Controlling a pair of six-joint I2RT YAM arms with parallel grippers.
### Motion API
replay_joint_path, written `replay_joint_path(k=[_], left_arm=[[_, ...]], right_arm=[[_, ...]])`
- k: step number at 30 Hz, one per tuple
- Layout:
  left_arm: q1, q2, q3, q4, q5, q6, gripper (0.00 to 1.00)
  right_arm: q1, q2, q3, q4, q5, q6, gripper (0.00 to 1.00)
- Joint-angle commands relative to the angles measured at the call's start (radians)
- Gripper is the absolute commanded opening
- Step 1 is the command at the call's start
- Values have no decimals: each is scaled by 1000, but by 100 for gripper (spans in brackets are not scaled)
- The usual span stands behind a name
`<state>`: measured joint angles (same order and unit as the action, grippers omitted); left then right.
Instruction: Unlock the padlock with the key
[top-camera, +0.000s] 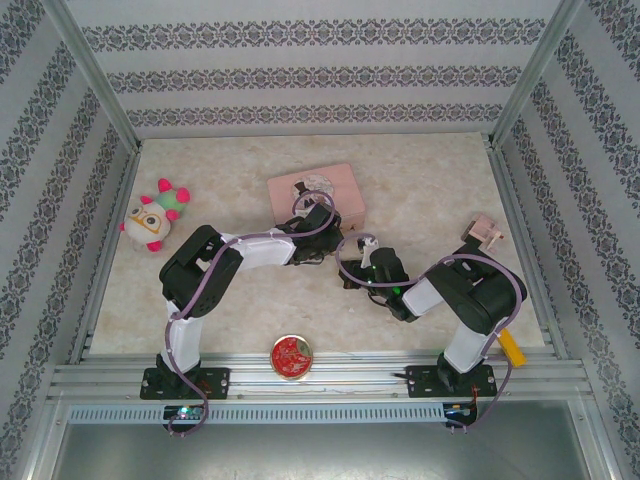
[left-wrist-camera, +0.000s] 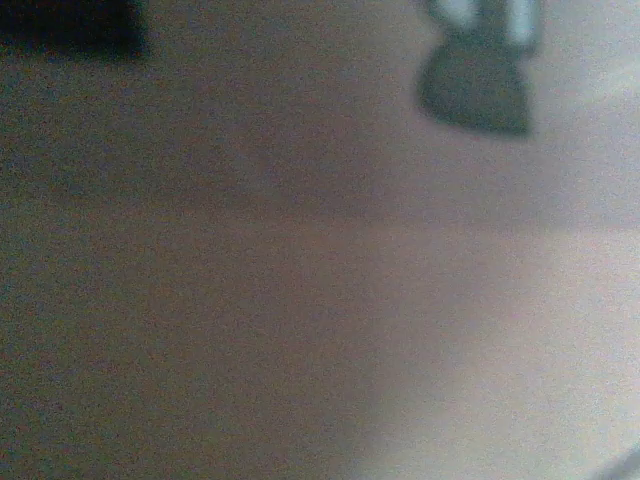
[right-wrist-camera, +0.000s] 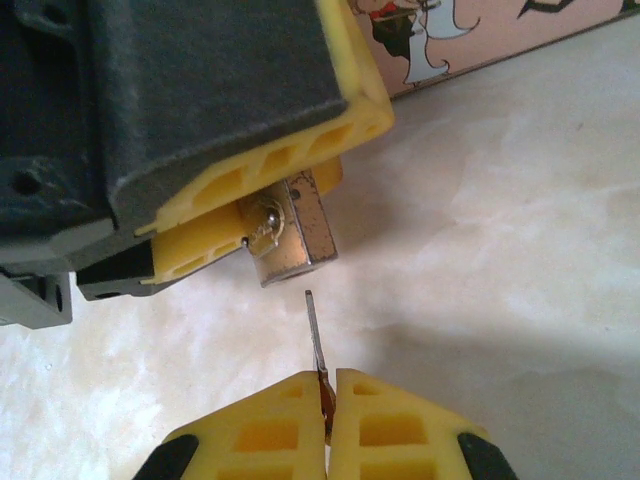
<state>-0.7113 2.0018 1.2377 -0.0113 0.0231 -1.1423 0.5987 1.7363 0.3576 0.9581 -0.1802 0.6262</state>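
In the right wrist view, the small brass padlock (right-wrist-camera: 298, 232) sits pinched between the yellow fingers (right-wrist-camera: 250, 170) of my left gripper (right-wrist-camera: 290, 205), which is shut on it. Its bottom face points towards the key. My right gripper (right-wrist-camera: 328, 400) is shut on the key (right-wrist-camera: 315, 335). The thin blade sticks out with its tip a short gap below the padlock's lower edge, not touching it. From the top view both grippers, left (top-camera: 318, 252) and right (top-camera: 352, 262), meet at the table's middle in front of the pink tin. The left wrist view is a blur.
The pink illustrated tin (top-camera: 318, 195) stands just behind the grippers, and its edge (right-wrist-camera: 480, 40) is close above the padlock. A plush toy (top-camera: 155, 215) lies at the left and a small pink object (top-camera: 483, 232) at the right. A round red tin (top-camera: 292, 357) sits at the near edge.
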Motion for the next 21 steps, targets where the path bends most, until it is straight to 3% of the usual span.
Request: replay_joint_path(k=[1,21], left_arm=[[19,20,-12,69,55,-92,17],[19,38,-14,79,90,-99,15]], right_arm=[[10,-10,-8,59,5,1,0],[-7,32,34,119,-2,35,0]])
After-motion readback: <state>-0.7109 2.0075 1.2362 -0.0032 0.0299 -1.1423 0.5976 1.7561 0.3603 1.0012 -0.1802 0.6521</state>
